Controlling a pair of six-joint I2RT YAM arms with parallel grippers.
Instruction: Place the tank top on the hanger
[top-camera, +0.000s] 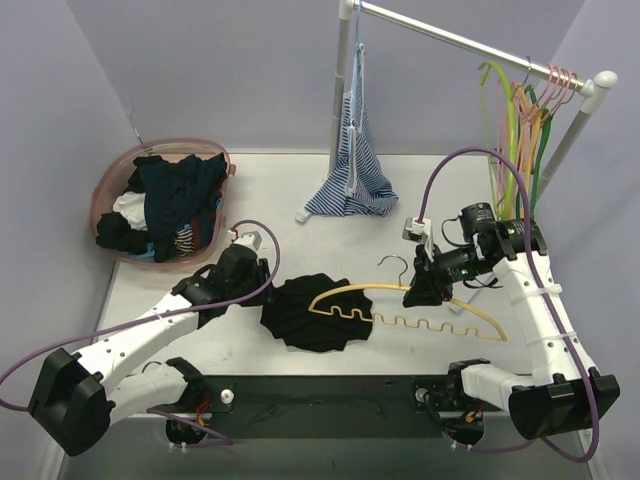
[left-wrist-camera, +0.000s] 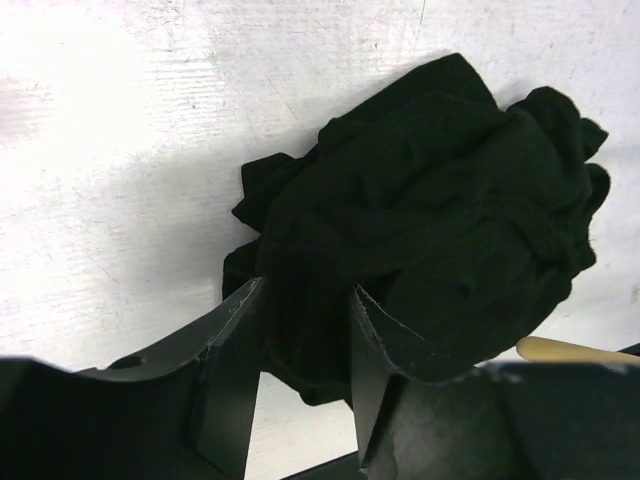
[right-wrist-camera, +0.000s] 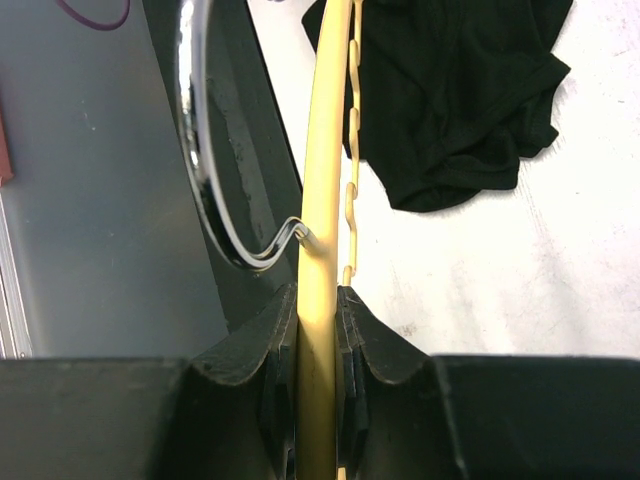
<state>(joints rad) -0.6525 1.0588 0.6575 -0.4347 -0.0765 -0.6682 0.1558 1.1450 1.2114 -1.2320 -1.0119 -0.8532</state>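
Two grippers share the job, and the coming move turns on how the tank top (top-camera: 315, 315) lies from each. Seen from above, it sits crumpled on the table (top-camera: 270, 190) near the middle. It is at 9 o'clock from the right gripper (top-camera: 418, 296) and meets the left gripper (top-camera: 268, 292) at its own 9 o'clock edge, so the left arm is plainly the nearer one. The hanger (top-camera: 360, 288) lies about flat, its long axis running from 9 o'clock to roughly 4 o'clock. Its 9 o'clock tip reaches over the tank top's 3 o'clock side, and its metal hook (top-camera: 393, 264) points toward 12.

From the wrist, the left gripper (left-wrist-camera: 306, 290) has its fingers part way apart, with the tank top (left-wrist-camera: 430, 230) beyond the fingertips and bare table showing in part of the gap. I judge it still closing on the fabric, which is not pinched yet. The right gripper (right-wrist-camera: 318, 292) is pressed together on the arched top of the hanger (right-wrist-camera: 325, 150), just beside the hook (right-wrist-camera: 200, 150), and the tank top (right-wrist-camera: 450, 90) lies off toward the far tip. By my reading, the fabric has to travel toward 3 o'clock, along the hanger's length and over that tip.
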